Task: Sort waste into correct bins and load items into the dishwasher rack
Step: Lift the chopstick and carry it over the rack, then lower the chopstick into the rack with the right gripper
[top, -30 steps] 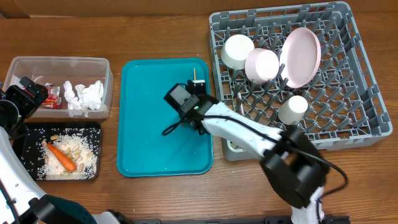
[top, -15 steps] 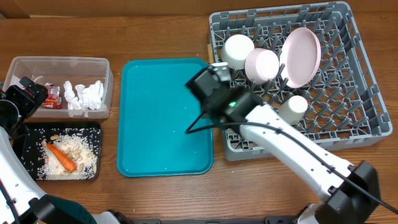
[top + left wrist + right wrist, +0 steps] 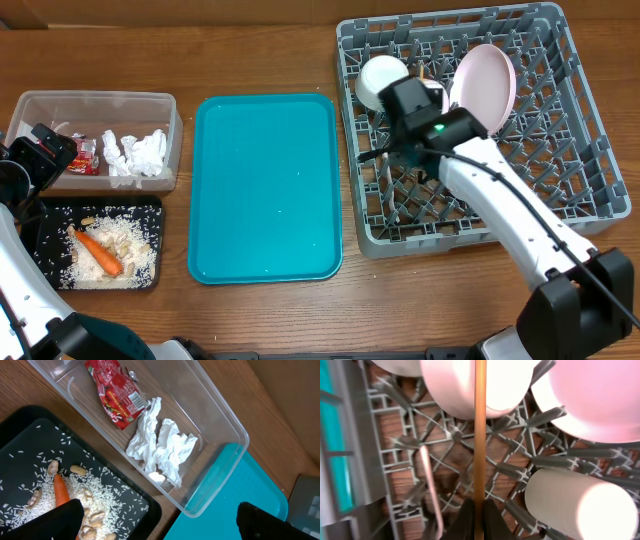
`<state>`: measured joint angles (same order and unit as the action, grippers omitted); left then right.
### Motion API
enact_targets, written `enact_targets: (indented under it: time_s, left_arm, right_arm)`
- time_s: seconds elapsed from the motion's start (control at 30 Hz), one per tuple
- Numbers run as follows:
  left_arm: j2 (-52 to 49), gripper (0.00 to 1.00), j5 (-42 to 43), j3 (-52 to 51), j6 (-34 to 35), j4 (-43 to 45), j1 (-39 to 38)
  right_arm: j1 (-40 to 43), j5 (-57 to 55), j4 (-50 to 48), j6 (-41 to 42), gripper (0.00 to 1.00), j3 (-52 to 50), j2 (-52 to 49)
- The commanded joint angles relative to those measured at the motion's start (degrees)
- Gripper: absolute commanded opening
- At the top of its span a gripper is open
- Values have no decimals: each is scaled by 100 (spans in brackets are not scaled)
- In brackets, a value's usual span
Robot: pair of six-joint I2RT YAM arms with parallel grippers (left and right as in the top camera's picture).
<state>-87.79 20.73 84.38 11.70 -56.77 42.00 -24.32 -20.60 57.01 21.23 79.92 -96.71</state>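
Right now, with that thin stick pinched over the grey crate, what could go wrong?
1. The chopstick in the right gripper is thinner than the floor openings of the dishwasher rack, so once released it may slip through.
2. It hangs close to a white bowl and the plate; lowering it might nudge them.

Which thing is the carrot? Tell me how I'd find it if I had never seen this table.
Go to the left end of the wooden table, where a shallow black tray sits beside a clear tub. Inside the black tray, on a scatter of white rice, lies the carrot. It is the only orange, tapered thing there, among pale grains.
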Motion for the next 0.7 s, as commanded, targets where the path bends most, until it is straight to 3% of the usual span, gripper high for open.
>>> enact_targets:
  time_s: [0.0, 0.67]
  left_arm:
    - [-7, 100, -39, 133, 33, 4, -2]
    - [-7, 100, -39, 133, 31, 4, -2]
  right_arm:
    - [94, 555, -245, -400, 4, -291, 46]
    - [81, 1043, -501, -671, 4, -905, 15]
